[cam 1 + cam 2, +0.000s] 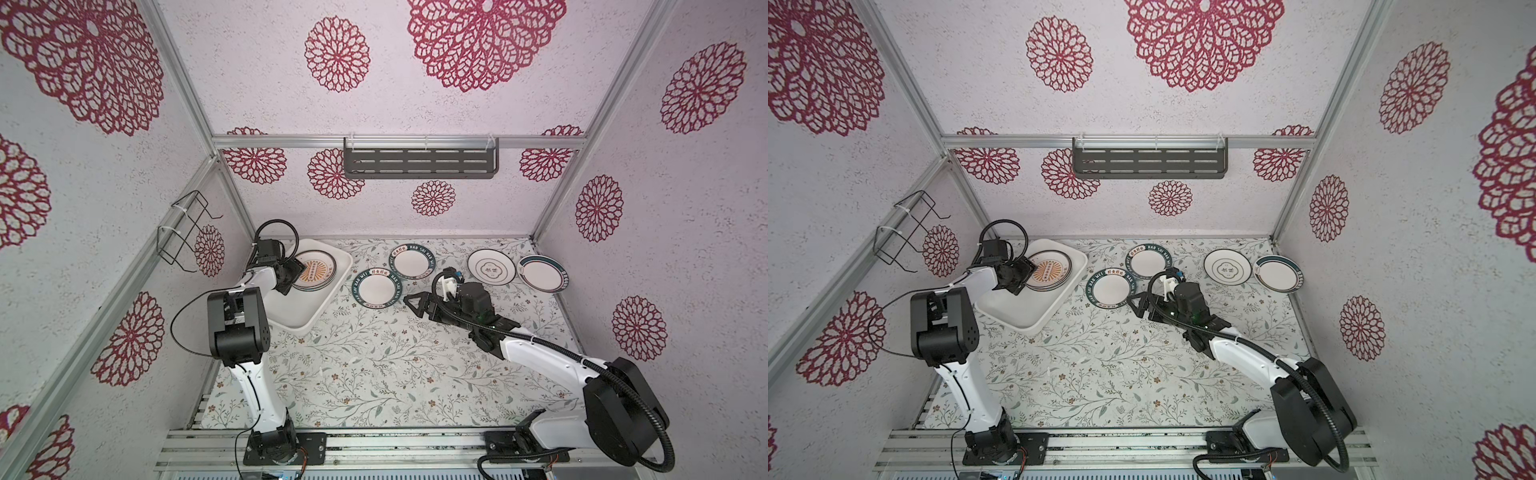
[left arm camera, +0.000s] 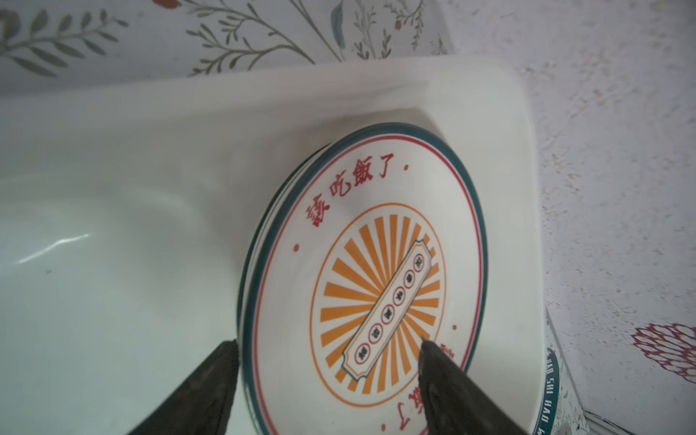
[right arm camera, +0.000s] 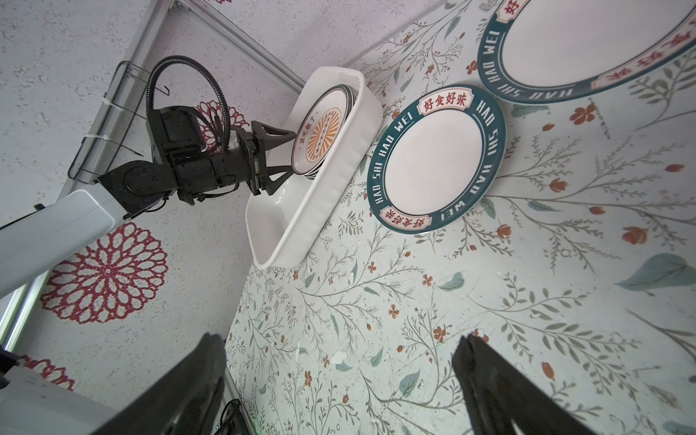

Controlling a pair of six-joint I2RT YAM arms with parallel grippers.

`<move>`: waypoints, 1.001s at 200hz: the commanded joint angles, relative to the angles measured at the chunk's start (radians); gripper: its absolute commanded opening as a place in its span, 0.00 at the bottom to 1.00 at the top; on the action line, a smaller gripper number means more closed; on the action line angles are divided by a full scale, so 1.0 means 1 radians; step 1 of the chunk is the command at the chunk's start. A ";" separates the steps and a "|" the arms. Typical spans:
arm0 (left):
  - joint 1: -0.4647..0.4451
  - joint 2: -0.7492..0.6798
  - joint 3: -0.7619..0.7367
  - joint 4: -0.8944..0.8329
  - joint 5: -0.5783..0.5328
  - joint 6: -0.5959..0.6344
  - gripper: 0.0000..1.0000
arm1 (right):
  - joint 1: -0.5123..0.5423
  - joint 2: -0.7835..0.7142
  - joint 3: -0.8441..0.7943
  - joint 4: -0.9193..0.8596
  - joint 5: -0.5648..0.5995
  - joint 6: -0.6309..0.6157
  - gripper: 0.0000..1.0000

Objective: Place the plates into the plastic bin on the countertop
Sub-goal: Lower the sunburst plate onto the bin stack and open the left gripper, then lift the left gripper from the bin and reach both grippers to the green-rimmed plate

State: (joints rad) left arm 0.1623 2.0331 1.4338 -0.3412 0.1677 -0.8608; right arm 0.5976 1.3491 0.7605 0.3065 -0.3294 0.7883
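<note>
The white plastic bin [image 1: 338, 282] lies at the back left of the countertop [image 1: 374, 365]. In its far end rests a stack of plates [image 1: 316, 270], topped by an orange sunburst plate [image 2: 376, 286]. My left gripper [image 1: 293, 277] is open and straddles that plate's near edge; in the left wrist view [image 2: 327, 344] one finger is outside the rim and one over the face. Two teal lettered plates [image 1: 377, 291] [image 1: 412, 261], a ringed plate [image 1: 491, 267] and a teal-rimmed plate [image 1: 542, 274] lie on the countertop. My right gripper [image 1: 411, 305] hovers open beside the nearer lettered plate [image 3: 437, 158], holding nothing.
A dark slotted shelf [image 1: 420, 158] hangs on the back wall and a black wire rack [image 1: 183, 232] on the left wall. The bin's near half [image 1: 295, 311] holds no plates. Metal rails [image 1: 374, 444] run along the front edge by the arm bases.
</note>
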 commanded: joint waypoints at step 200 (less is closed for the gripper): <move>-0.198 -0.511 -0.333 0.300 -0.037 0.268 0.97 | -0.034 0.017 0.052 -0.091 0.166 -0.013 0.99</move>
State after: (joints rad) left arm 0.0189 1.6016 1.1461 -0.1120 0.1204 -0.6651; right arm 0.5869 1.3495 0.7662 0.2199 -0.2008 0.7784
